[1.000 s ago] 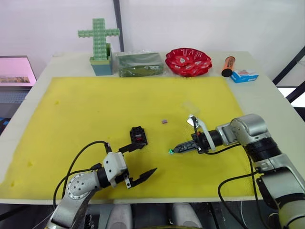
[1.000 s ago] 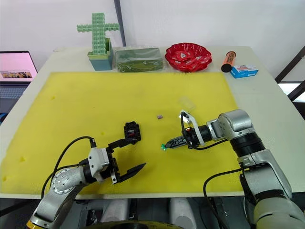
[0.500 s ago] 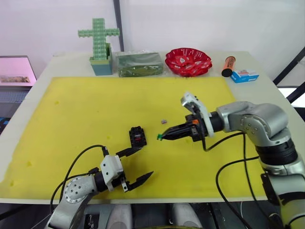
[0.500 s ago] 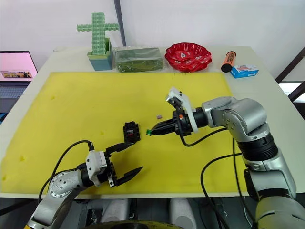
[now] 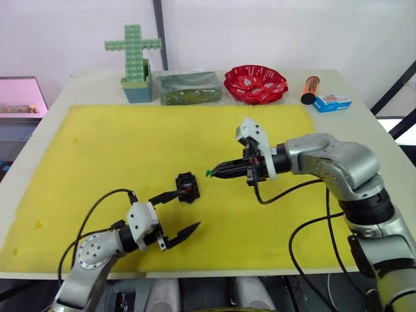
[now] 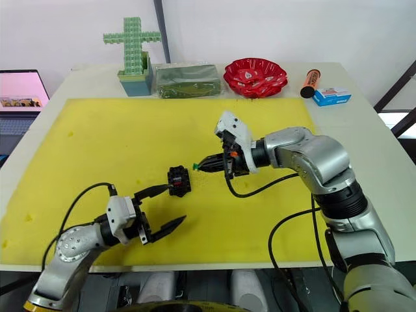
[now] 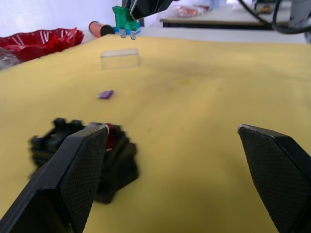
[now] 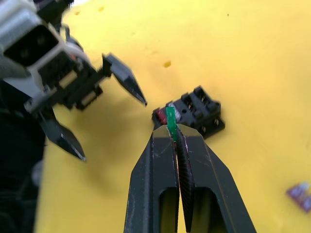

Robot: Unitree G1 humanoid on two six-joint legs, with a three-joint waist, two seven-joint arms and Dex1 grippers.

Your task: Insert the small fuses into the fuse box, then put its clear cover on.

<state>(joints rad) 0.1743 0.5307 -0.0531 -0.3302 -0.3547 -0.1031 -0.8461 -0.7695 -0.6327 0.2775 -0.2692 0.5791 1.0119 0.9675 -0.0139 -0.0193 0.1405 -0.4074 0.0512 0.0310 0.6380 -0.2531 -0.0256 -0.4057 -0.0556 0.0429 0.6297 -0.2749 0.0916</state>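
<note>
The black fuse box lies on the yellow mat, with a red fuse seated in one slot. My right gripper is shut on the green fuse and holds it in the air just right of the box and above the mat. My left gripper stands open in front of the box, one fingertip close beside it. In the left wrist view the clear cover and the purplish fuse lie on the mat beyond the box.
Along the table's far edge stand a green block cross, a green-filled clear bag, a red bowl, an orange cylinder and a blue-and-white carton. A laptop sits off the left side.
My right gripper has lifted the green fuse off the mat and carried it left towards the fuse box. The left gripper shifted slightly left and stayed open.
</note>
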